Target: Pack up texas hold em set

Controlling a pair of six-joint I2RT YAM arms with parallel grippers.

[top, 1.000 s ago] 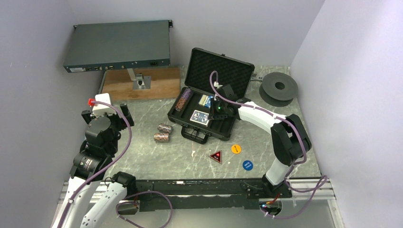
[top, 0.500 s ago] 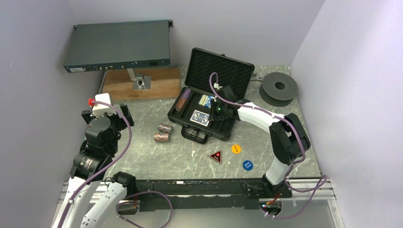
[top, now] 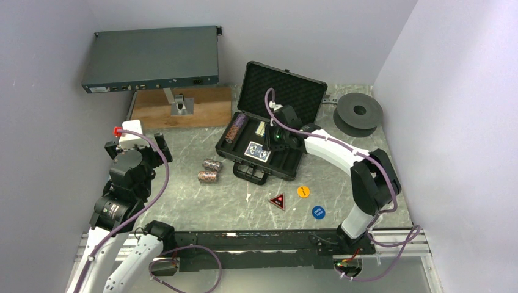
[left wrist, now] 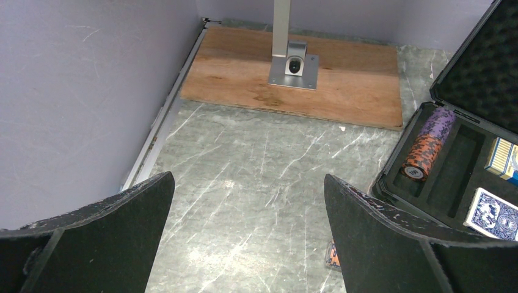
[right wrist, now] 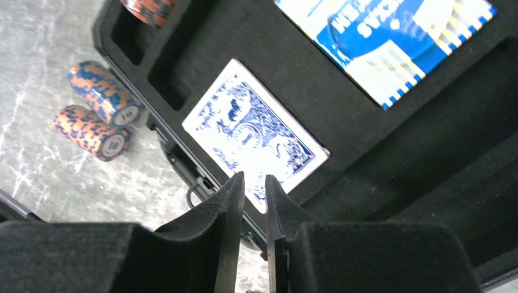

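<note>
The black briefcase (top: 287, 168) lies open, its foam lid (top: 282, 91) upright. In its tray are one chip roll (top: 236, 127), a boxed blue deck (top: 261, 128) and a loose blue deck (top: 258, 151). Two more chip rolls (top: 212, 164) (top: 207, 176) lie on the table to its left. The red-triangle (top: 278, 201), orange (top: 303, 191) and blue (top: 318, 212) buttons sit in front. My right gripper (right wrist: 255, 180) hovers over the loose deck (right wrist: 253, 134), jaws a narrow slit apart, nothing between them. Far left, my left gripper (left wrist: 247, 183) stands wide open over bare table.
A grey rack unit (top: 151, 59) stands on a post over a wooden board (left wrist: 342, 79) at the back left. A dark spool (top: 359, 112) lies right of the case. Walls close in on both sides.
The right gripper has shifted a little left over the case tray, now partly covering the boxed deck, and its jaws have parted slightly. The left arm has not moved.
</note>
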